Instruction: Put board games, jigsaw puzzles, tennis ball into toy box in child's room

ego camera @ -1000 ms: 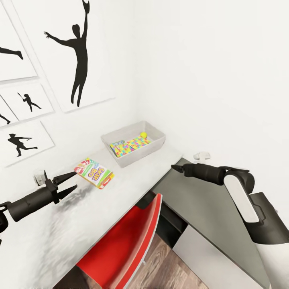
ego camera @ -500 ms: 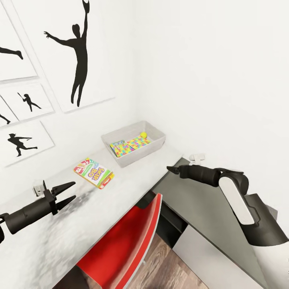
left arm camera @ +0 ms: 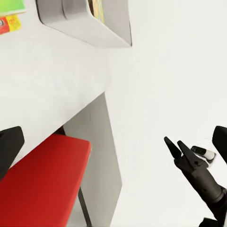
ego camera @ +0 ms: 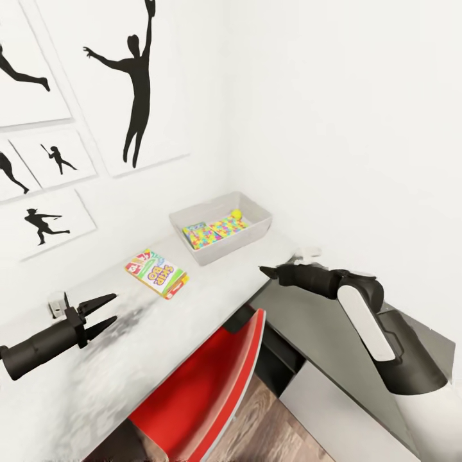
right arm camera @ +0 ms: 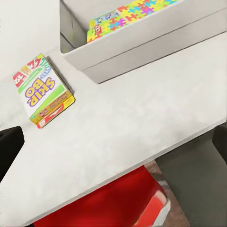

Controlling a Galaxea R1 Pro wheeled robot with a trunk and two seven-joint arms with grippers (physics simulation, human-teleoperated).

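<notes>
Room: white walls are seen, and one wall is hung with white panels point(ego camera: 131, 83) printed with black silhouettes of athletes.
Table point(ego camera: 212, 289): a long pale-grey top with a faintly mottled surface is shown, met at the corner by a lower dark grey section point(ego camera: 327, 327).
Toy box point(ego camera: 256, 232): a shallow light-grey rectangular tray with flared sides is set on the pale top in the corner by the walls.
Jigsaw puzzles point(ego camera: 224, 228): thin flat squares of interlocking yellow, red, green, blue and pink pieces are laid inside the toy box.
Tennis ball point(ego camera: 236, 214): a small yellow-green ball is held inside the toy box at its far end.
SKIP BO game point(ego camera: 156, 273): a flat rectangular white-green-red box is laid on the table top, near the toy box but apart from it.
Chair point(ego camera: 205, 378): a smooth red seat back is tucked under the table edge.
Left gripper point(ego camera: 101, 314): two dark pointed fingers are spread apart and nothing is held; it is poised above the table, well short of the SKIP BO game.
Right gripper point(ego camera: 264, 271): a dark tapered tip is pointed out over the table's corner; the fingers are parted.
</notes>
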